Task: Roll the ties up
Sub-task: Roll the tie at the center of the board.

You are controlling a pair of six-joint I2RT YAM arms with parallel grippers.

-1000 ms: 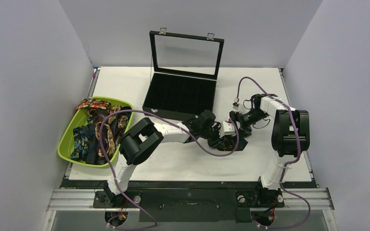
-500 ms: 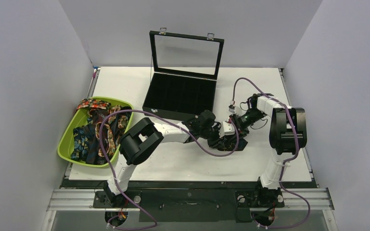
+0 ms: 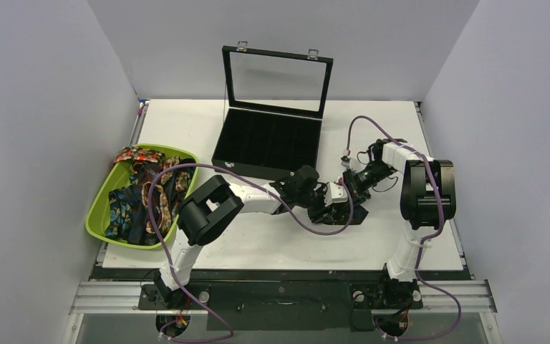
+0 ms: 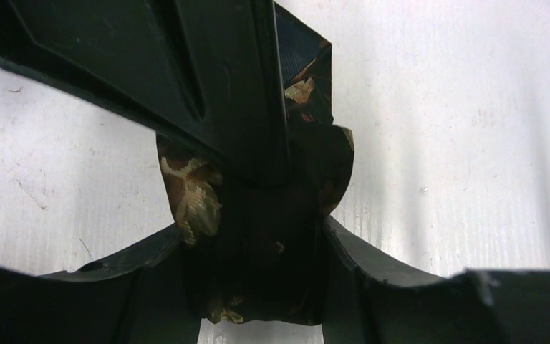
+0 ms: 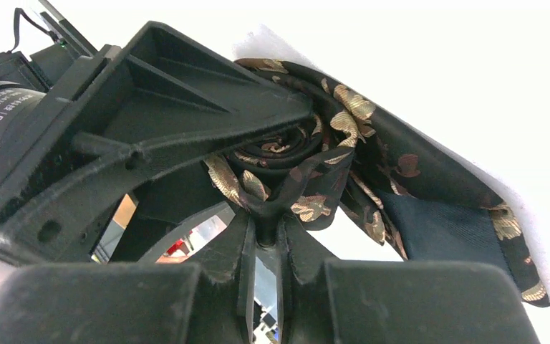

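A dark tie with tan-gold florals (image 5: 351, 118) is wound into a roll, and its loose tail (image 3: 356, 214) lies on the white table. My left gripper (image 4: 258, 287) straddles the roll (image 4: 193, 193); the fabric fills the gap and touches both fingers. My right gripper (image 5: 263, 229) comes in from the other side with its jaws pinched on a fold at the roll's core. The two grippers meet at mid-table, left gripper (image 3: 324, 203) and right gripper (image 3: 343, 196) nearly touching. Several other patterned ties (image 3: 147, 193) lie heaped in a green basket (image 3: 97, 218) at the left.
A black compartment case (image 3: 268, 147) stands behind the grippers with its glass lid (image 3: 277, 77) raised. Purple cables loop over both arms. Grey walls close in the table on the left, right and back.
My right gripper has slid left onto the roll and closed on its fabric. My left gripper's jaws have widened a little around the roll. The left arm has stayed in place.
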